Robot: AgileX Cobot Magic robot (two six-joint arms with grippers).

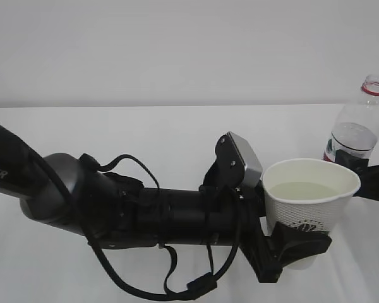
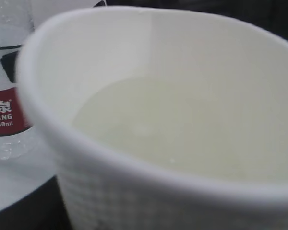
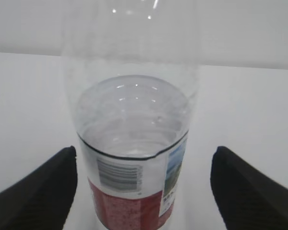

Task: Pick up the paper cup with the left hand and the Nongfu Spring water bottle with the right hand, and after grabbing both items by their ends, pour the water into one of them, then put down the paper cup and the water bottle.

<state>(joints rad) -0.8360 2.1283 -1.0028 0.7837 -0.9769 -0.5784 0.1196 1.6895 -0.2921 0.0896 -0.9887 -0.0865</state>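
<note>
My left gripper (image 1: pixel 301 243) is shut on the lower part of the paper cup (image 1: pixel 306 211), which stands upright with its rim squeezed slightly out of round. Pale water (image 1: pixel 302 189) lies in the cup, and the left wrist view is filled by the cup (image 2: pixel 134 191) and its water (image 2: pixel 182 129). The Nongfu Spring water bottle (image 1: pixel 357 129) stands upright behind the cup at the right, uncapped, with a red neck ring. In the right wrist view the bottle (image 3: pixel 134 163), partly full, sits between the fingers of my right gripper (image 3: pixel 145 153), which is open with a gap on each side.
A white table (image 1: pixel 145 139) runs back to a plain white wall (image 1: pixel 177 50). My left arm (image 1: pixel 145 211) with its looping cables lies across the lower left of the exterior view. The bottle's red label (image 2: pixel 2 115) shows just left of the cup in the left wrist view.
</note>
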